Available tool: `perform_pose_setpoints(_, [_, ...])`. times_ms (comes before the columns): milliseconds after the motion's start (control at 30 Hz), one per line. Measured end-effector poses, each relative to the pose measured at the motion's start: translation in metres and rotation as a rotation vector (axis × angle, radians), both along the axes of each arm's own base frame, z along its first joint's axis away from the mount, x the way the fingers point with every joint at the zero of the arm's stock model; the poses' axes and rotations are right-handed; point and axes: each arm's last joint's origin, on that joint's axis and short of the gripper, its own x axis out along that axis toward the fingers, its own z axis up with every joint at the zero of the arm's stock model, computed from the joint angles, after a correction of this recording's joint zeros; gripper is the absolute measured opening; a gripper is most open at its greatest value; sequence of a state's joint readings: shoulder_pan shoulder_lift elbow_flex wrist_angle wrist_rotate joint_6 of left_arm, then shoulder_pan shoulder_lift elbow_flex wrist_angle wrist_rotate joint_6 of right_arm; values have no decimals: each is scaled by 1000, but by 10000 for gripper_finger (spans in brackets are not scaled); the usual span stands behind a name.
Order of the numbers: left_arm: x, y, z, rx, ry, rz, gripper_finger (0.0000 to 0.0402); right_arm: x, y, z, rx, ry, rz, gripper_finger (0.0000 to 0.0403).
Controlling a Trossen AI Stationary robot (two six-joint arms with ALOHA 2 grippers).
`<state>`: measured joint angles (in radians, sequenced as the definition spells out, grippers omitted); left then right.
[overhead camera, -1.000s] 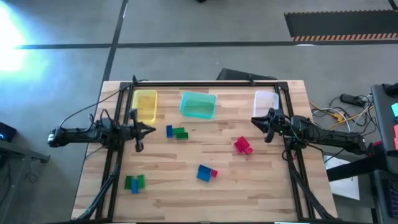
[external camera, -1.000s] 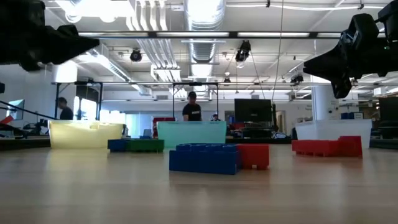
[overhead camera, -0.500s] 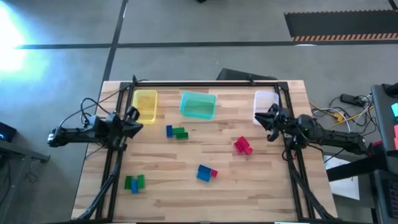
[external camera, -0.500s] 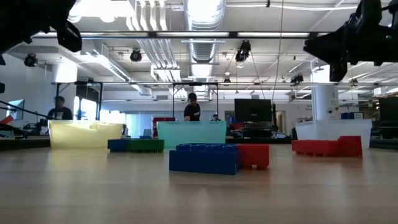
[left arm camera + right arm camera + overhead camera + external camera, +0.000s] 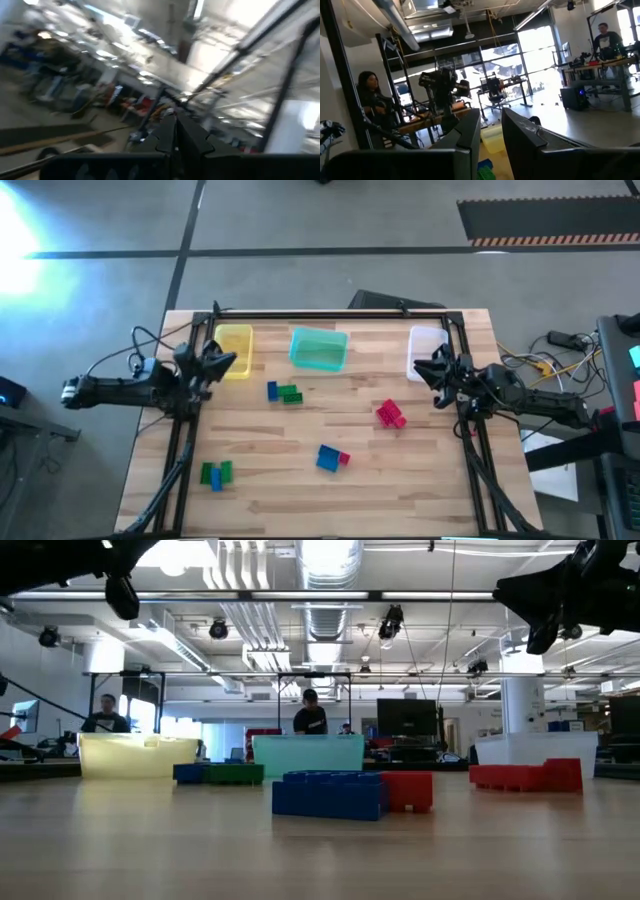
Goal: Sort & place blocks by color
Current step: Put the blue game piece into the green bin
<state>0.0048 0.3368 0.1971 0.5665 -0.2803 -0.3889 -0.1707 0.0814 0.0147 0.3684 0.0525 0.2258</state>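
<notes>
Small blocks lie flat on the wooden table [image 5: 300, 510] in four clusters: blue and green [image 5: 285, 392], red [image 5: 390, 415], blue with red [image 5: 332, 457], green with blue [image 5: 215, 473]. My left gripper [image 5: 232, 361] hovers at the left edge beside the yellow bin [image 5: 233, 350], its fingers [image 5: 167, 135] shut and empty, pointing slightly upward. My right gripper [image 5: 418, 367] hovers at the right edge by the clear bin [image 5: 427, 345]. It is shut to a narrow slit [image 5: 491, 135] with nothing in it. Both grippers are well above the blocks.
Three bins stand along the far edge: yellow, teal [image 5: 318, 348] and clear. A black frame [image 5: 330, 313] runs around the table's far and side edges. The middle and near parts of the table hold only the block clusters. People show in the room behind.
My left gripper has risen, rolled about its own axis and tipped upward, its tip swinging toward the far edge next to the yellow bin. My right gripper has tipped up and risen a little. The blocks have stayed where they were.
</notes>
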Motion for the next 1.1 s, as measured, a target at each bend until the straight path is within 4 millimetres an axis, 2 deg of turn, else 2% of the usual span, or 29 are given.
perform_pose_setpoints(133, [19, 4, 15, -54, 163, 138, 0, 0, 0, 0, -1, -3, 0, 68])
perform_pose_setpoints(233, [35, 6, 26, -134, 269, 173, 0, 0, 0, 0, 8, 2, 3, 68])
perform_pose_setpoints(367, [63, 5, 30, -268, 424, 151, 0, 1, 0, -3, 65, 14, 19, 68])
perform_pose_setpoints(467, [82, 4, 26, -369, 579, 153, 0, 1, 0, -4, 92, 23, 27, 68])
perform_pose_setpoints(600, [100, 2, 29, -528, 773, 189, 0, 2, 0, -7, 105, 57, 29, 68])
perform_pose_setpoints(867, [130, -7, 11, -819, 1243, 346, 0, 3, 0, -12, 113, 102, 26, 68])
perform_pose_setpoints(933, [139, -8, 3, -848, 1353, 391, 0, 3, 0, -14, 117, 122, 25, 68])
perform_pose_setpoints(1100, [161, -10, -19, -846, 1478, 448, 0, 3, -1, -16, 122, 145, 24, 68])
